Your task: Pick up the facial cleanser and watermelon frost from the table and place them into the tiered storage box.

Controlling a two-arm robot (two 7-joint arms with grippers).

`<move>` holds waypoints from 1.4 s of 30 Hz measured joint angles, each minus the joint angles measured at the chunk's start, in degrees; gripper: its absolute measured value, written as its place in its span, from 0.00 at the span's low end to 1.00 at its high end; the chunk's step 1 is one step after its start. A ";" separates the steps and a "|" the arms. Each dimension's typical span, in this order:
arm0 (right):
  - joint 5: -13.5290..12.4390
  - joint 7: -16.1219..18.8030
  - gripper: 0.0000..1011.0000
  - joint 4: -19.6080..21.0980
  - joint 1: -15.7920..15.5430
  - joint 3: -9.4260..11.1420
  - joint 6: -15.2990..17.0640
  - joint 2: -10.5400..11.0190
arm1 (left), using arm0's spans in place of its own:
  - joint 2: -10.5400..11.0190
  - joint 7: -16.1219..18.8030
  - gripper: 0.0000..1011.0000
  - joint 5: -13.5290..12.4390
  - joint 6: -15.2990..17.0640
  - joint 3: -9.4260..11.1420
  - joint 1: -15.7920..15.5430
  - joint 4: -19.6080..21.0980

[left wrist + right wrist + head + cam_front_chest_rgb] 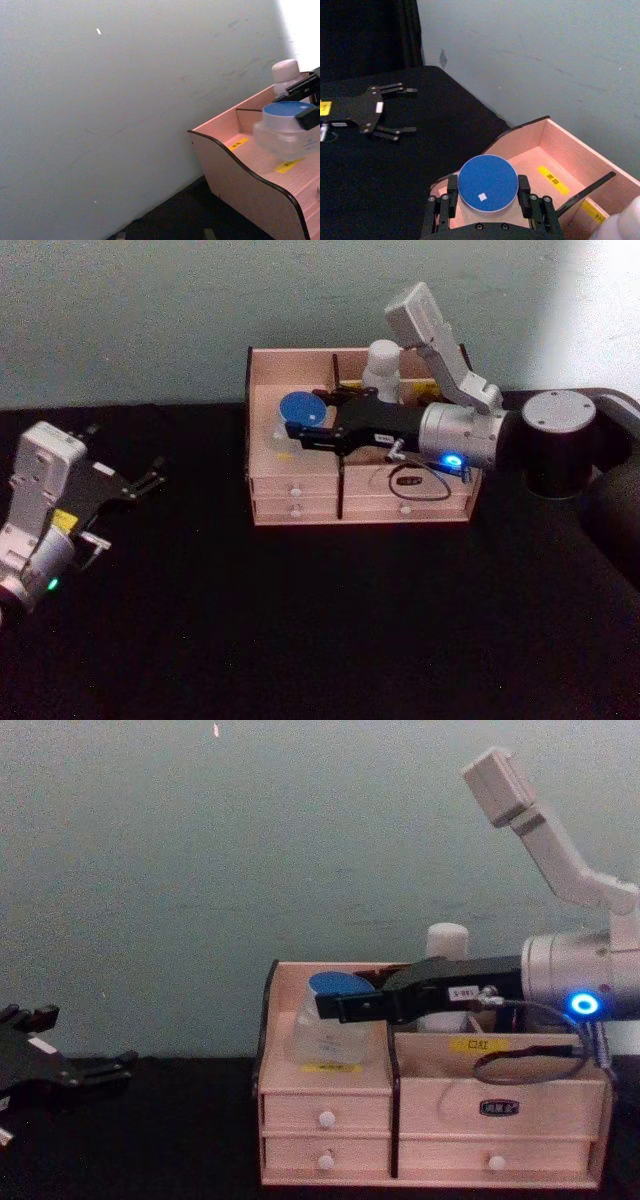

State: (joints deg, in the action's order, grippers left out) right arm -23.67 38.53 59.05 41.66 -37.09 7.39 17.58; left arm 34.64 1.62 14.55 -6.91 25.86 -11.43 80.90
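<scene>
The right arm comes in from 3 o'clock in the head view. Its forearm lies nearly level above the storage box (292, 358) and its wrist points toward 9 o'clock. The right gripper (305, 418) reaches over the box's 9 o'clock compartment. Its fingers (523, 188) are drawn in against the two sides of the jar (301, 405), just under the blue lid, and hold it.

The jar stands upright or close to it, with its short axis vertical and its lid facing up. Its clear body is low inside that compartment, above the small drawers. Whether its base touches the compartment floor cannot be told.

The white bottle (382, 365) stands upright with its cap on top and its long axis vertical. It is in a rear compartment of the box, at about 2 o'clock from the jar and beyond the dark divider, just behind the right gripper's body.

The box sits at 12 o'clock on the black table (300, 630), close to the wall.

The left gripper (153, 474) rests at 9 o'clock, low over the table and well apart from the box. It points toward 2 o'clock, with its fingers spread wide and nothing between them.
</scene>
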 joint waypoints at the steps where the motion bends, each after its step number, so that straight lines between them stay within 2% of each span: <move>1: 0.07 0.00 0.70 -0.53 0.23 -0.01 0.00 -0.27 | 0.00 0.00 0.99 0.00 0.00 0.00 0.00 0.00; 9: 0.89 0.18 0.70 -5.46 2.18 0.15 0.00 -2.56 | 0.00 0.00 0.99 0.00 0.00 0.00 0.00 0.00; 16: 1.42 0.09 0.70 -7.21 2.81 0.66 0.08 -3.56 | 0.00 0.00 0.99 0.00 0.00 0.00 0.00 0.00; 34: 1.38 0.05 0.70 -7.16 2.82 0.77 0.24 -3.55 | 0.00 0.00 0.99 0.00 0.00 0.00 0.00 0.00; 42: 1.32 0.04 0.91 -7.06 2.77 0.71 0.24 -3.51 | 0.00 0.00 0.99 0.00 0.00 0.00 0.00 0.00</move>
State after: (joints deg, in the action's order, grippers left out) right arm -22.34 38.58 51.99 44.44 -36.38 7.63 14.07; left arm 34.65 1.62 14.55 -6.91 25.86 -11.43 80.90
